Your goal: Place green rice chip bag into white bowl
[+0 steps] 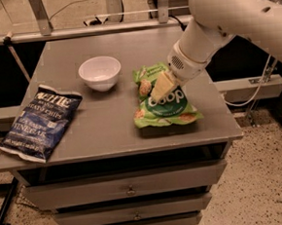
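Note:
The green rice chip bag (167, 107) lies bunched up on the grey table, right of centre, its dark green circle facing up. The white bowl (100, 72) stands empty to its left, a short gap away. My gripper (158, 92) reaches down from the upper right on the big white arm, and its pale fingers are closing on the bag's upper middle.
A dark blue Kettle chip bag (40, 121) lies at the table's left front, hanging over the edge. The grey table (108, 131) has drawers below. A rail and cables run behind the table, and speckled floor shows at the right.

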Controlling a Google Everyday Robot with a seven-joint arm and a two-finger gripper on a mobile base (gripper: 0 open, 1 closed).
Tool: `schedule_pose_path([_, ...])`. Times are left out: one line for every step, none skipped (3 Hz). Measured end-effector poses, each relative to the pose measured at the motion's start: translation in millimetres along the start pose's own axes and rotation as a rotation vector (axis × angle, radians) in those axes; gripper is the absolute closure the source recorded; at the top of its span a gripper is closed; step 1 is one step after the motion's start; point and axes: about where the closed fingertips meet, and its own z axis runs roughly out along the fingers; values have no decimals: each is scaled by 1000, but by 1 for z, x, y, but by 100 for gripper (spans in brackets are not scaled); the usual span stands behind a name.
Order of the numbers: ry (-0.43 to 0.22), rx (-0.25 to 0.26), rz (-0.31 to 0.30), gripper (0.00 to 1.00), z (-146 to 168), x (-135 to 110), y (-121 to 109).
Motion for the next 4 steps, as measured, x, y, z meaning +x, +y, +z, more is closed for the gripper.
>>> schedule_pose_path([-32, 86, -14, 94, -34, 0, -16])
schedule_pose_path([-98, 170, -47, 100, -80, -1, -33])
schedule_pose_path([-98, 170, -47, 100, -80, -1, -33])
schedule_pose_path([-168, 174, -102, 100, -95, -33, -33])
